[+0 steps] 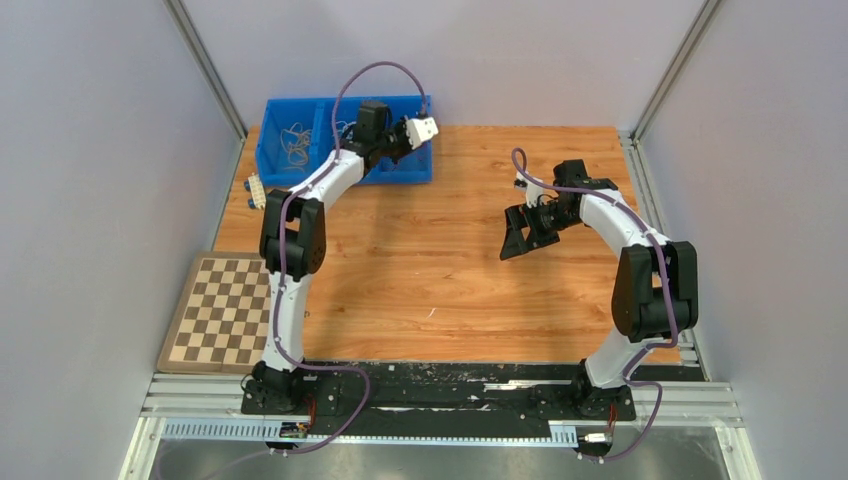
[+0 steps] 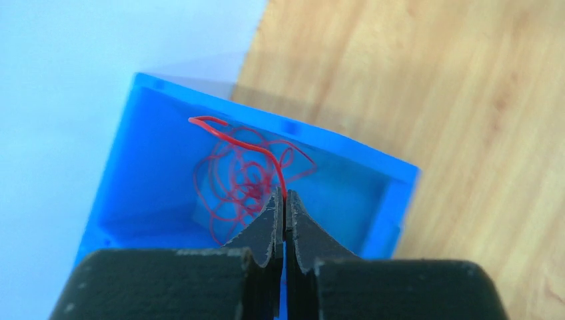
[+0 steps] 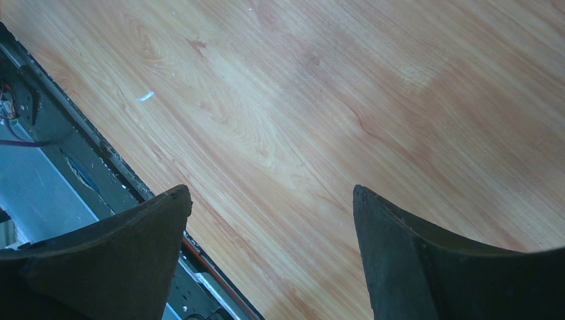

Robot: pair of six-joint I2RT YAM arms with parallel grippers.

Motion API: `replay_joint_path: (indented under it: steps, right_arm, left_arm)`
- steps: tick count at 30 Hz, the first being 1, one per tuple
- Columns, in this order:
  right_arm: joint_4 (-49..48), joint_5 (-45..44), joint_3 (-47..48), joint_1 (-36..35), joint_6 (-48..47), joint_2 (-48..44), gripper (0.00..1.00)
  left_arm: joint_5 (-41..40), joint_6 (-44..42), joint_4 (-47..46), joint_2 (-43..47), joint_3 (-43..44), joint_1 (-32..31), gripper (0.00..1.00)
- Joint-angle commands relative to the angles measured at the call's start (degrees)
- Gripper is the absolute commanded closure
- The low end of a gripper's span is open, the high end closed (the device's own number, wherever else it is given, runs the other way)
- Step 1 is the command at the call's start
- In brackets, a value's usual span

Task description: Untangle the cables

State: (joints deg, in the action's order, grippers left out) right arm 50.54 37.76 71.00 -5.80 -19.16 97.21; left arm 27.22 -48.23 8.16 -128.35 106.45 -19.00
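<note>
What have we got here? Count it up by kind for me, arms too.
Robot arms: 2, left and right
Blue bin: 1
Cable tangles: 3, one red and two pale
Checkerboard: 1
Small white part beside the bin: 1
Total: 8

Glossy blue plastic bin (image 2: 133, 167) on smooth wood-grain table (image 3: 373, 100).

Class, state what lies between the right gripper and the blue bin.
Nothing: only bare wooden tabletop separates the right gripper from the blue bin, seen in the top view.
</note>
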Motion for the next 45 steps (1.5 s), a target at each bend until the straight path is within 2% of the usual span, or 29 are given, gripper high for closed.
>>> replay_joint_path:
  steps: [1,3,5,11,17,22,24,31,38,40,41,43,45]
  right_arm:
    - [-0.1,-0.1,1.4,0.2,-0.5,0.2,0.11]
    - [-0.1,-0.3,1.5,0.1,-0.5,0.3,0.11]
    - [-0.1,-0.6,1.6,0.2,-0.5,0.3,0.11]
    - [-0.1,-0.4,2.0,0.2,-0.5,1.2,0.11]
    - [-0.1,0.2,2.9,0.2,-0.3,2.2,0.11]
    - [-0.1,0.7,3.2,0.2,-0.2,2.6,0.11]
    - [-0.1,1.0,3.3,0.2,-0.1,2.8,0.11]
    - [0.0,0.7,3.8,0.1,0.0,3.6,0.12]
    - [0.2,-0.4,3.7,-0.1,-0.2,4.3,0.12]
    - [0.2,-0.7,3.7,-0.2,-0.2,4.5,0.12]
    - [0.3,-0.9,3.8,-0.2,-0.2,4.5,0.12]
    - [0.4,-1.0,3.7,-0.3,-0.3,4.2,0.11]
    - [0.4,-0.7,3.5,-0.3,-0.3,4.2,0.11]
  left_arm:
    - [-1.8,16.2,2.0,-5.3,11.3,2.0,1.0]
    - [-0.3,25.1,3.8,-7.4,19.2,3.0,1.0]
    - [2.8,32.4,3.8,-7.4,20.8,3.9,1.0]
    - [4.2,43.7,-2.3,0.4,14.5,4.2,1.0]
    - [7.0,58.8,-4.3,6.3,13.5,6.1,1.0]
    - [8.9,62.9,-6.0,10.4,12.7,6.4,1.0]
    - [8.5,64.2,-5.1,10.3,15.1,6.5,1.0]
    - [4.5,65.9,2.6,1.2,26.2,6.6,1.0]
    - [1.2,66.4,0.4,-7.0,29.5,6.8,0.99]
    - [-0.4,64.2,0.7,-9.5,31.6,6.9,0.86]
    - [-0.9,63.6,1.4,-10.5,32.7,7.0,0.73]
    - [-1.8,61.9,0.8,-9.5,33.6,7.2,0.53]
    - [-2.3,59.7,0.6,-7.4,33.2,7.2,0.43]
